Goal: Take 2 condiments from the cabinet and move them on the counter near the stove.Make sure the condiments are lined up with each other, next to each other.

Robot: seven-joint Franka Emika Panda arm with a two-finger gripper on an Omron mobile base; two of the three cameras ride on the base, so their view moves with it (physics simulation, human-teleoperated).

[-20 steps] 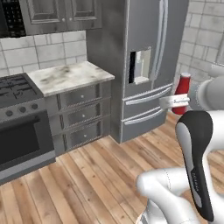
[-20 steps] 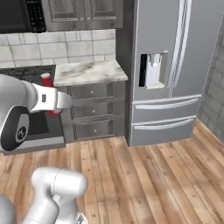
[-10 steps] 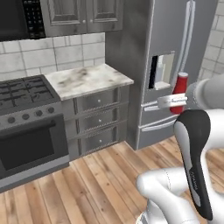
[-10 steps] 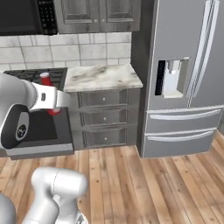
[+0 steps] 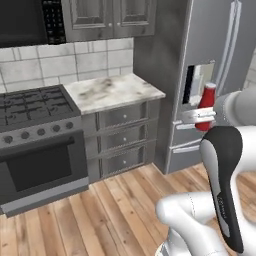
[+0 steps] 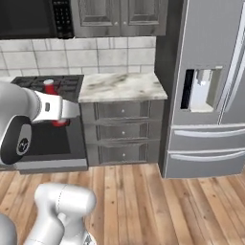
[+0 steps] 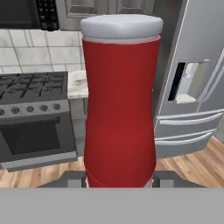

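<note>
The robot's gripper (image 5: pixel 200 116) holds a red squeeze bottle (image 5: pixel 205 106) upright in the air, its fingers (image 7: pixel 72 179) pressed against the bottle's lower sides. In the left base view the bottle hangs in front of the steel refrigerator (image 5: pixel 220 60), well apart from the counter (image 5: pixel 112 91). In the right base view the same bottle (image 6: pixel 53 103) shows partly behind the white wrist, in front of the stove (image 6: pixel 50 124). The hand view looks straight onto the bottle (image 7: pixel 119 105), red with a pale flat end at the top of that view.

The marble counter sits between the stove (image 5: pixel 35 135) on its left edge and the refrigerator on its right, over three grey panelled drawers (image 5: pixel 122 137). The gas range carries black grates and a row of front knobs above its oven door. A black microwave (image 5: pixel 30 20) hangs above the range, grey panelled cabinet doors (image 5: pixel 107 17) hang above the counter, and pale tiles line the wall between. Wood planks cover the floor (image 5: pixel 100 215).
</note>
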